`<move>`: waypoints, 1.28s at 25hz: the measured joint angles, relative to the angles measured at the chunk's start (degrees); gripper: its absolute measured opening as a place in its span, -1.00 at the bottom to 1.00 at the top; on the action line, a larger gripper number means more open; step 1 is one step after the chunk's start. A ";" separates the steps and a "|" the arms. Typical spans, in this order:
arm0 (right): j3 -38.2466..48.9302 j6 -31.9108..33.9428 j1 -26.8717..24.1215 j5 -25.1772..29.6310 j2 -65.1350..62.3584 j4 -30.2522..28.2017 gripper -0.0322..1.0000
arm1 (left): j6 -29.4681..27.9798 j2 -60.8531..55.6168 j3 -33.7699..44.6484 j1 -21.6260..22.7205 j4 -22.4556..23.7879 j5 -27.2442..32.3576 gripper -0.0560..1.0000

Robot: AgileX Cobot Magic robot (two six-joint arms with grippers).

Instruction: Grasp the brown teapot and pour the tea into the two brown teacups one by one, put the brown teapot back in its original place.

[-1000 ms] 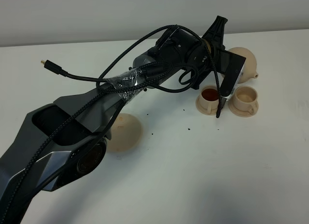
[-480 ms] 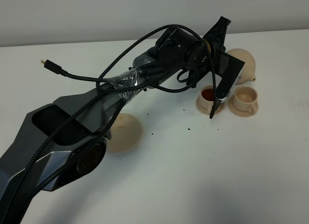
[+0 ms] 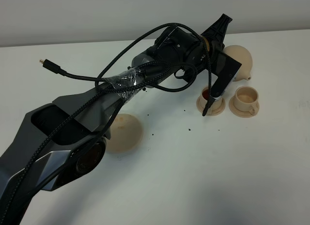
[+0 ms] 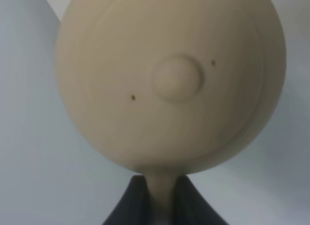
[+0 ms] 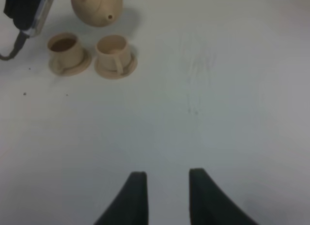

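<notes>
My left gripper (image 4: pixel 160 192): fingers (image 4: pixel 127 210) pinched tight on the loop handle of the brown teapot (image 4: pixel 169 79). Pot's just behind the two brown teacups (image 3: pixel 246 98), well apart from its saucer (image 3: pixel 127 134). Prob. heavy w/ tea, rigid, matte, breakable, lid maybe loose, so the handle's the hold. Right gripper (image 5: pixel 164 193): jaws apart, empty.
</notes>
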 joint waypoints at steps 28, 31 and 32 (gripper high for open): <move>0.00 0.00 0.00 0.00 0.00 0.00 -0.47 | 10.94 0.00 0.00 -0.66 0.28 -2.16 -0.60; 0.00 0.00 0.00 0.00 0.00 0.00 -0.47 | 12.91 0.00 0.00 -0.68 0.28 -2.23 -0.60; 0.00 0.00 0.00 0.00 0.00 0.00 -0.47 | 13.48 0.00 0.00 -0.74 0.28 -2.23 -0.60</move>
